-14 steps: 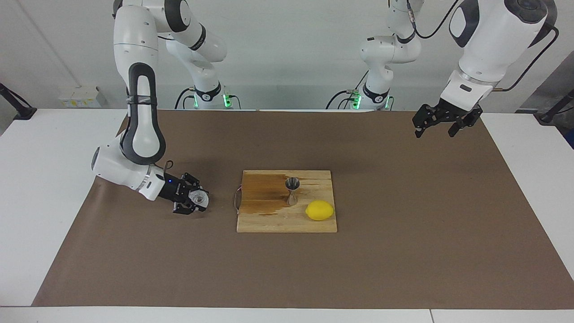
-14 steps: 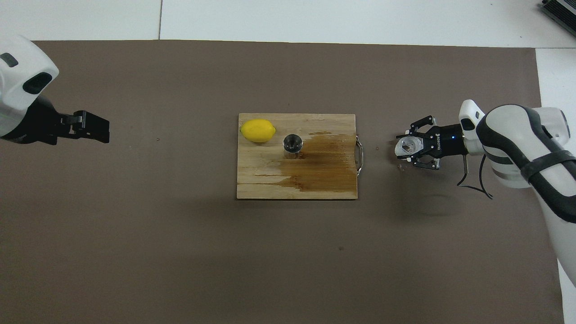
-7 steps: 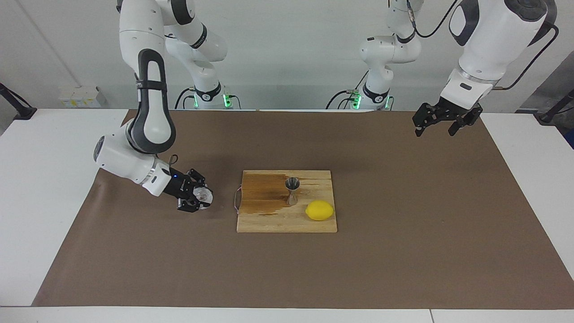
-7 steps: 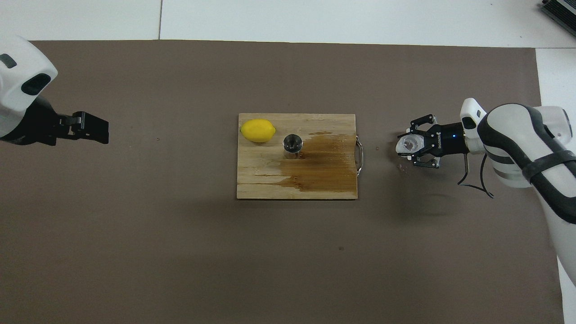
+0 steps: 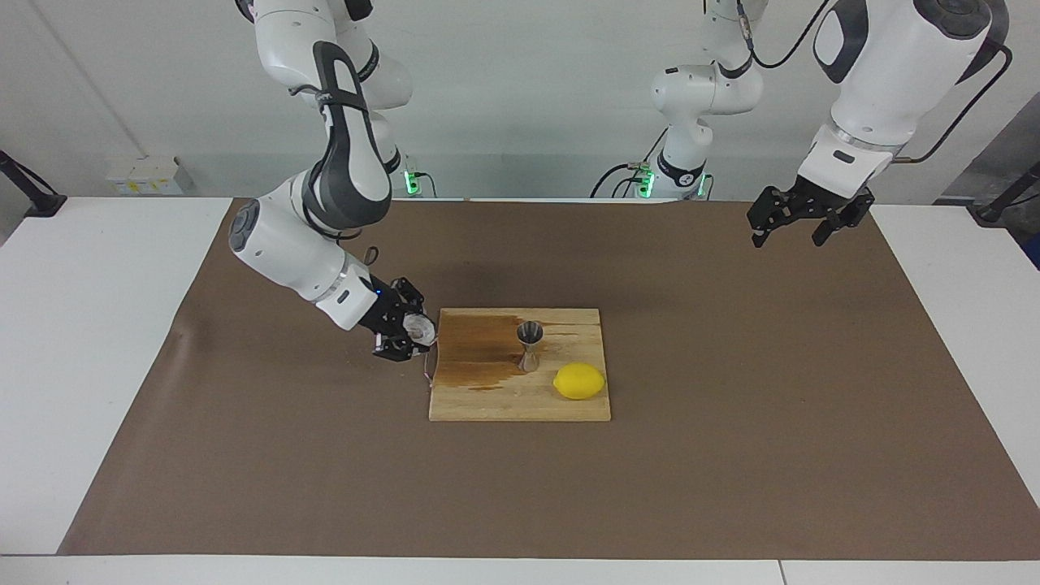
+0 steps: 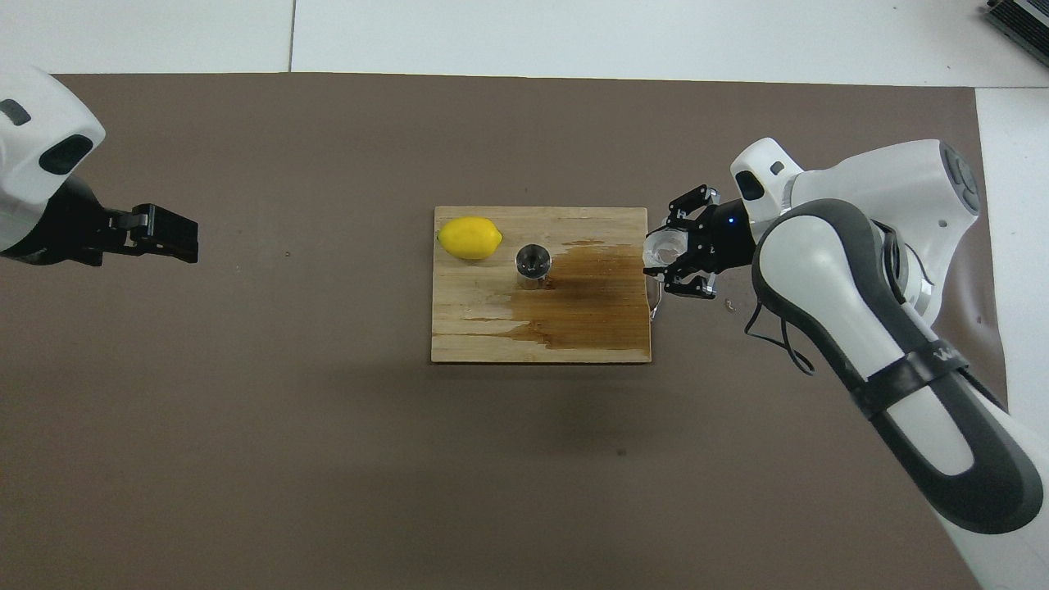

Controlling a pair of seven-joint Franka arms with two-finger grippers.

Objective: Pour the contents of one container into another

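My right gripper (image 5: pixel 413 335) is shut on the small clear squat cup (image 5: pixel 421 328) and holds it in the air over the handle end of the wooden cutting board (image 5: pixel 520 402). The cup (image 6: pixel 658 248) sits between the fingers of the right gripper (image 6: pixel 664 262) in the overhead view too. The steel hourglass jigger (image 5: pixel 530 345) stands upright on the board near its middle, mouth up, and also shows in the overhead view (image 6: pixel 533 264). My left gripper (image 5: pixel 792 223) waits open and empty in the air over the brown mat at the left arm's end (image 6: pixel 164 233).
A yellow lemon (image 5: pixel 579 381) lies on the board beside the jigger, toward the left arm's end (image 6: pixel 470 238). A dark wet stain (image 6: pixel 590 295) covers the part of the board (image 6: pixel 467 328) toward the right arm. A brown mat (image 5: pixel 731 455) covers the table.
My right gripper has lifted the cup off the mat and carried it toward the board, from well clear of it to over its handle end. The left arm has not moved.
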